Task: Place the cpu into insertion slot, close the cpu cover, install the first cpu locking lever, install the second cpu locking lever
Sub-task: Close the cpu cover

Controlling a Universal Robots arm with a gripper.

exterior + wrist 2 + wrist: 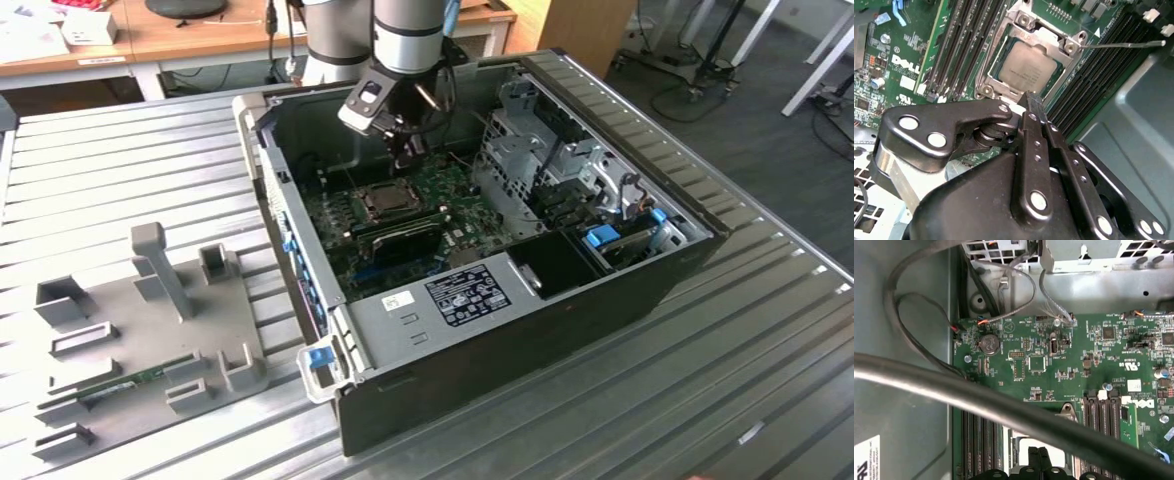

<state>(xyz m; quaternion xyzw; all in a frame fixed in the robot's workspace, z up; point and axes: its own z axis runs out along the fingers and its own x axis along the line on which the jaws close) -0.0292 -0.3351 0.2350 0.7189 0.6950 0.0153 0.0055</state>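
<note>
Progress, as I read it from my desk, is about halfway; the cpu (1026, 70) already sits flat in the insertion slot (986, 90), square to its rim, on the green circuit board (1054, 375) inside the open computer case (641, 270); the cpu cover (1050, 34) appears to be folded down over it, its silvery frame lying around the chip's edges with the dull grey top showing through the window, though I cannot be sure it is pressed fully home; what looks undone is the levers; one thin locking lever (1124, 45) juts out sideways from the socket's corner over the black memory slots (1094, 70), free and unlatched by my judgement; the other lever I cannot make out. The gripper (1030, 97) hangs just beside the socket's edge in the second wrist view, its two slim fingers pinched together with nothing between them; in the exterior view it stands close above the socket. The chip's top looks clean and matte.
</note>
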